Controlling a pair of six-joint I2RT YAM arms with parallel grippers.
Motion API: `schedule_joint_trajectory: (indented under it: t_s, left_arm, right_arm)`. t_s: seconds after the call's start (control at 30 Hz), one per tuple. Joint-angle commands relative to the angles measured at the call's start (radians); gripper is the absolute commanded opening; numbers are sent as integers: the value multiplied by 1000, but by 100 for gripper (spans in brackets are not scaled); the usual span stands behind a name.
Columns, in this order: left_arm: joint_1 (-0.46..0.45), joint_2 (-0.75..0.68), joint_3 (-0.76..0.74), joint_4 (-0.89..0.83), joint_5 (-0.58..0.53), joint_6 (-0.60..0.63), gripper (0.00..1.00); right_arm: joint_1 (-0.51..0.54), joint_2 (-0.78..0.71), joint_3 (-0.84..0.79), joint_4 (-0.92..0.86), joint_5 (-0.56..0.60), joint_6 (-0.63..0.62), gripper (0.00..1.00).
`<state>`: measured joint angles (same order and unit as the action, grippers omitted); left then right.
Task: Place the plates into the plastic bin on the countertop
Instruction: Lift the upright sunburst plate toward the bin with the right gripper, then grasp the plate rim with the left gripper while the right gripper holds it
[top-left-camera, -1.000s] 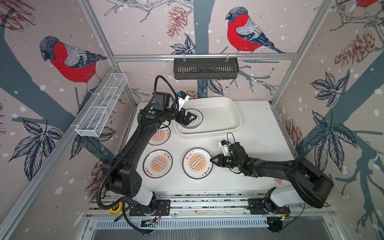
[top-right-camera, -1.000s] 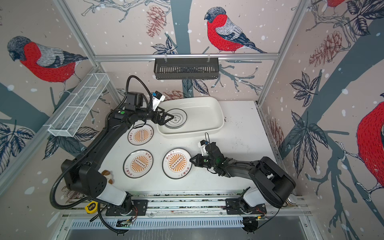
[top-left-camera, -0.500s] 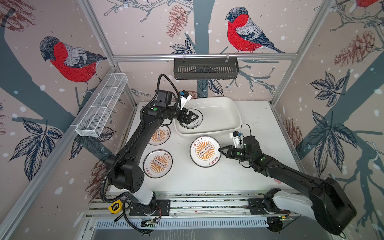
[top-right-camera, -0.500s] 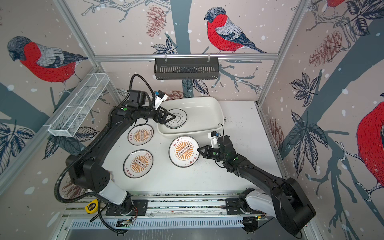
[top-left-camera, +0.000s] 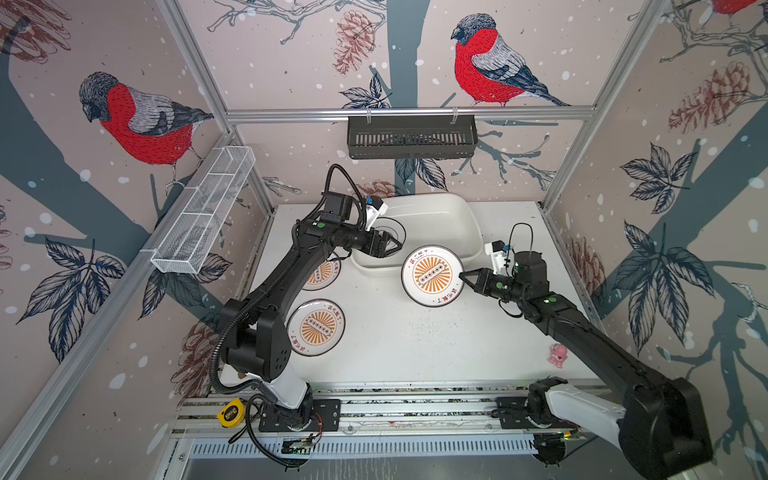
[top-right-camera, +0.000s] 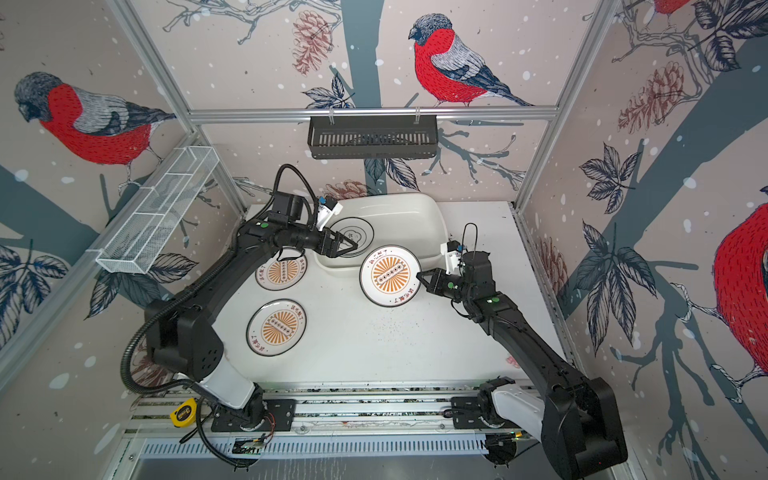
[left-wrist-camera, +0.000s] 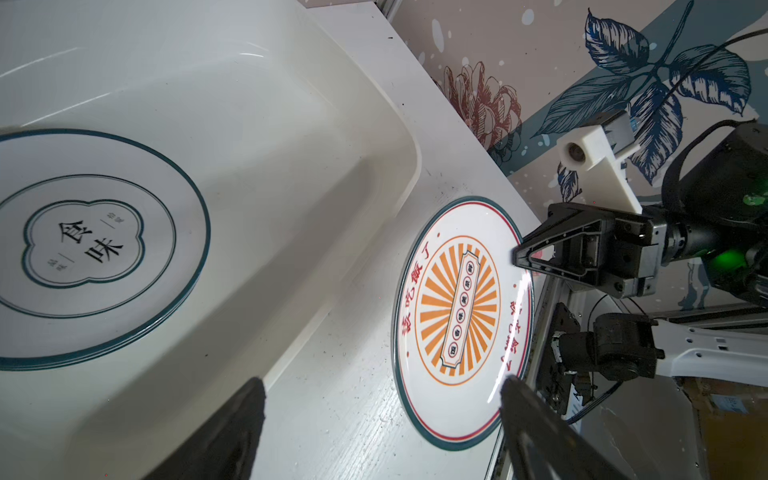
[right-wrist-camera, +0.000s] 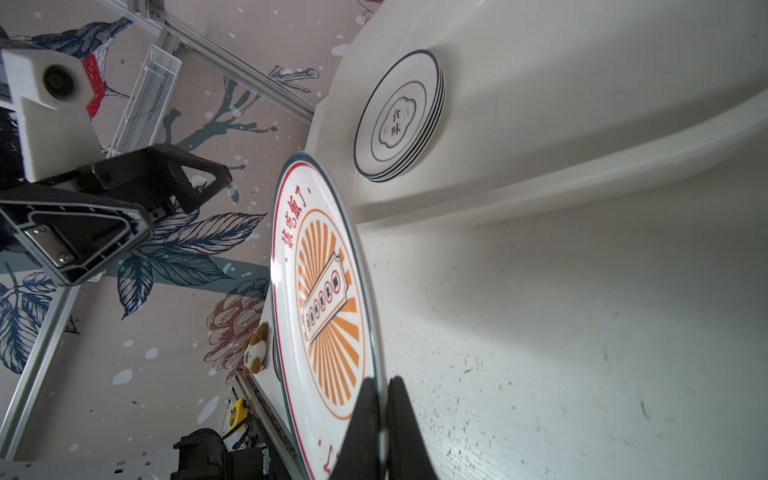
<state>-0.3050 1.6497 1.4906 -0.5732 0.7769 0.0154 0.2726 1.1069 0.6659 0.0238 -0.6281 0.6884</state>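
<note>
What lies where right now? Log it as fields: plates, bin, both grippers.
cream plastic bin: holds a stack of white plates, black quatrefoil-emblem plate on top
right gripper: shut on the rim of a round white orange-sunburst plate, raised at the bin's front rim
left gripper: open, empty, over the bin's front left corner
white speckled countertop: two other orange-sunburst plates lying flat, left side

Black slotted rack hangs on the back rail; long white wire mesh basket on the left frame. Yellow tape measure lies in front, small pink toy figure far right.
</note>
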Motion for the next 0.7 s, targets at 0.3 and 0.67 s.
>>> schedule_joint_trajectory:
  t_s: [0.3,0.67]
  left_arm:
    - [-20,102,51,18,141,-67,75]
    - [-56,148,57,6,138,-57,68]
  right_arm:
    - [-60,49,78,66,-98,-13,2]
    - [-72,86,116,99,-122,-3,3]
